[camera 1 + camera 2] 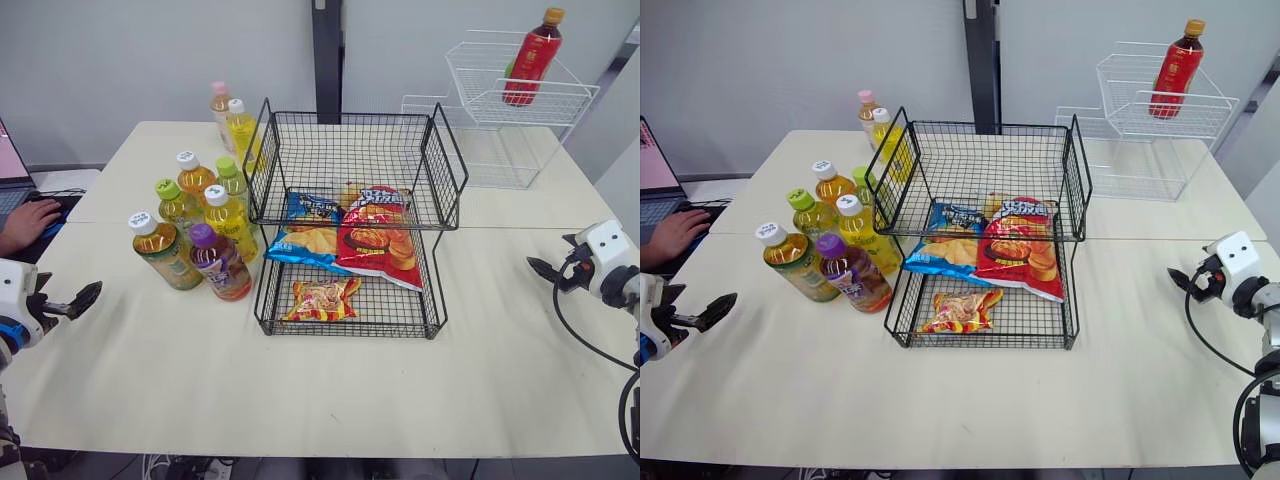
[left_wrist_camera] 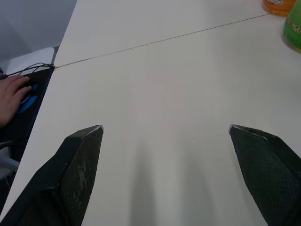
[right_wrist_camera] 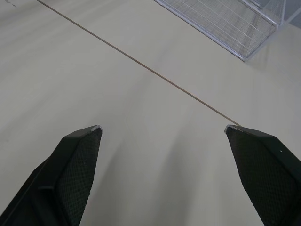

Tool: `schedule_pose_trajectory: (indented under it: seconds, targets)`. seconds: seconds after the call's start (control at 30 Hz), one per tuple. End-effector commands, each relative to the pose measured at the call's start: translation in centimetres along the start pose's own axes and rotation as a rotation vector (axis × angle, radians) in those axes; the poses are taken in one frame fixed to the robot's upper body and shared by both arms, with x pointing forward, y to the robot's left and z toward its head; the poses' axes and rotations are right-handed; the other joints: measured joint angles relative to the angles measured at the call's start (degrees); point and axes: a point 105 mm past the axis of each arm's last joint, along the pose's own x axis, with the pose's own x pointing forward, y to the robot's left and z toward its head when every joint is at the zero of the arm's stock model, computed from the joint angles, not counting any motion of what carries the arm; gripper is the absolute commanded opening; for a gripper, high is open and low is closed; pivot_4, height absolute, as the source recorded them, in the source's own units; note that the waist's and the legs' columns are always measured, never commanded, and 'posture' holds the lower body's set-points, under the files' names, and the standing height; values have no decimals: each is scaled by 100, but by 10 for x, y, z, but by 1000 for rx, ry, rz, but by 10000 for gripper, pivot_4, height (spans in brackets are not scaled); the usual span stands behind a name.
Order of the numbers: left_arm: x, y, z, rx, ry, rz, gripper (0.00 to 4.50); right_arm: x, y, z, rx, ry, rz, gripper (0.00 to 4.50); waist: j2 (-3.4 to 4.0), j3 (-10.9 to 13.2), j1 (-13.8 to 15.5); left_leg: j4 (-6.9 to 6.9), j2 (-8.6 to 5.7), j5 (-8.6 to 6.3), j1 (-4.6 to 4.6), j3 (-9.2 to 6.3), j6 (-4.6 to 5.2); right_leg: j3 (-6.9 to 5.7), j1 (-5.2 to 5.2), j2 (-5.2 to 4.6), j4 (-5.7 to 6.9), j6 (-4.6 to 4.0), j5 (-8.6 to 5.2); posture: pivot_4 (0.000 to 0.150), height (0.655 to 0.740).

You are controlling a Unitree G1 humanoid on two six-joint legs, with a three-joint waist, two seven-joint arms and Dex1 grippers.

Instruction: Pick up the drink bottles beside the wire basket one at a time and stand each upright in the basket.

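- A person's hand rests beside a laptop at the far left edge, clear of the work area.
- The left gripper hovers low over the bench at lower left. Its jaws are spread wide and empty, likely set to reach for the nearest bottle.
- Eight drink bottles stand upright in a cluster left of centre, just beside the black wire basket. The purple-capped bottle and the amber tea bottle stand in front, nearest that gripper.
- The basket's upper tier is empty and seems to be the place meant for the bottles. Its lower tier holds snack bags.
- A red bottle leans in a white wire rack at upper right, well apart from the others.
- The right gripper, at the right edge, is equally wide open and holds nothing, so it is probably waiting.
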Motion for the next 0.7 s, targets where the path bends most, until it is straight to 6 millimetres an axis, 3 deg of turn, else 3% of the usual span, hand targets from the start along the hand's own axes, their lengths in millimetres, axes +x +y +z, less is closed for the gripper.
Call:
schedule_pose_trajectory:
  seconds: [0.03,0.57,0.7]
  targets:
    - [-3,8,7,19,-21,40,44558,-5,-13,11,-7,-40,-48,45000,0,0,0,0,0,0,0,0,0,0,0,0,0,0,0,1500,7400]
    - [-1,13,5,70,-48,173,44558,-7,-22,5,-29,-33,-186,45000,0,0,2,1,0,0,0,0,0,-1,1,0,0,0,0,1500,7400]
    - [2,8,1,32,-43,131,44558,-12,-38,19,-4,-107,-291,45000,0,0,1,2,0,1,1,0,-1,-2,2,0,2,0,0,1500,7400]
